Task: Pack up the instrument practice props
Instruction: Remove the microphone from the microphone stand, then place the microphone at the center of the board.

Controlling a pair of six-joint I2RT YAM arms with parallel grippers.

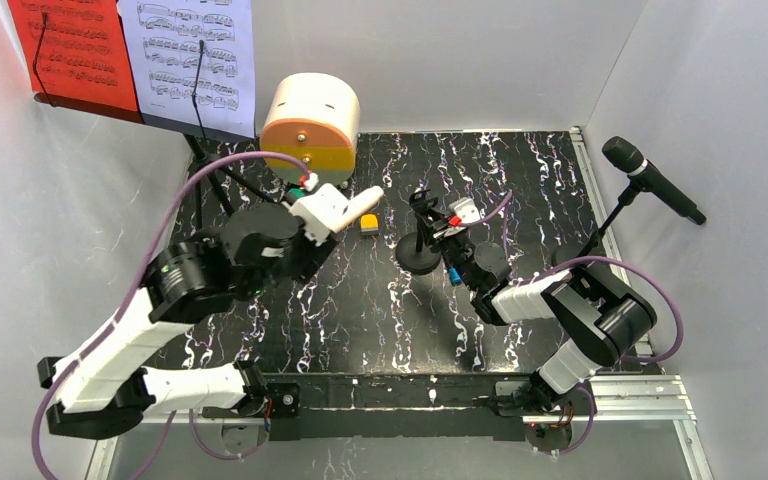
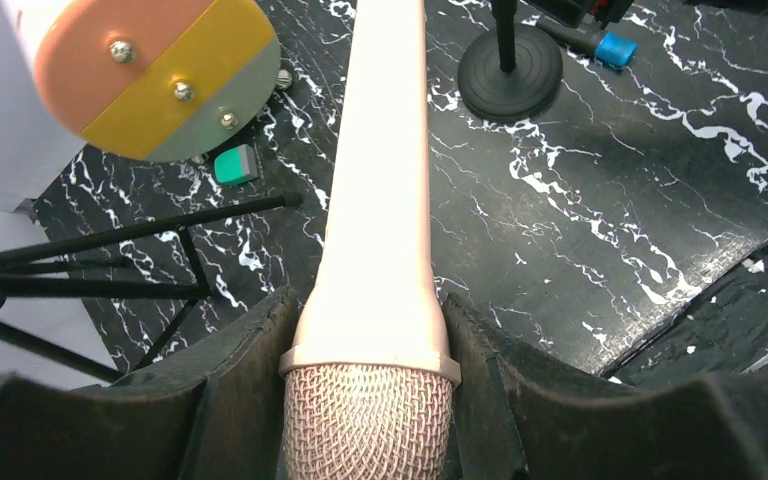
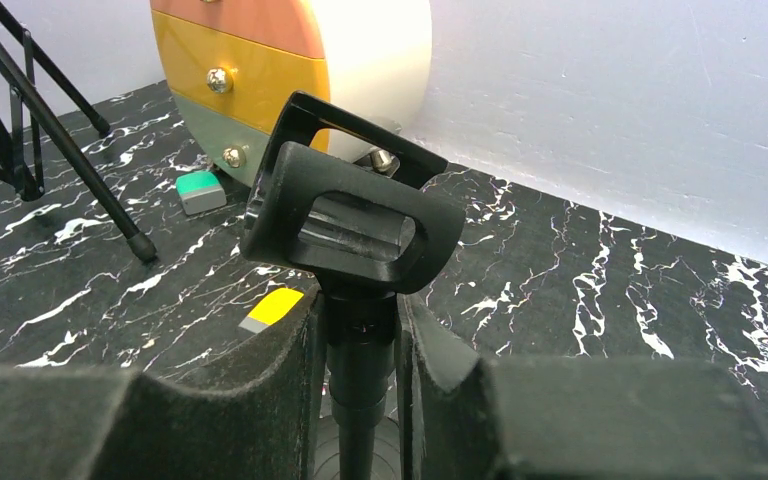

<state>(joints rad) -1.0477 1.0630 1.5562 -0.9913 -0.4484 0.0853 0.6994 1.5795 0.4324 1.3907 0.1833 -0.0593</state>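
Right now our left gripper is half open around the cream microphone. Its pads sit on the smooth body just behind the ring of the mesh head, and the handle points away over the black marbled table, toward its far edge. The microphone hangs in the air, near the round drawer chest that stands at that edge.

We judge the microphone stiff and fairly light, but its tapered, glossy shell could slide through the pads, so this wide end is the safer hold. The mesh looks easy to dent and we would keep off it.

Our right gripper is closed to a narrow gap on the thin stem of a black mic holder, just under its empty clip. The holder's round base rests near the middle of the table. We expect that base to be the heavy part. The stem is rigid and gives a sure grip, while the clip may pivot and is best left alone.

The black microphone sits in a second holder by the right edge, head tilted up and inward. The music rack stands on its tripod in the far left corner, carrying the red page and the white page. The pages are thin and floppy, and the rack looks tall and easy to tip.

A yellow block and a teal block lie in front of the chest.
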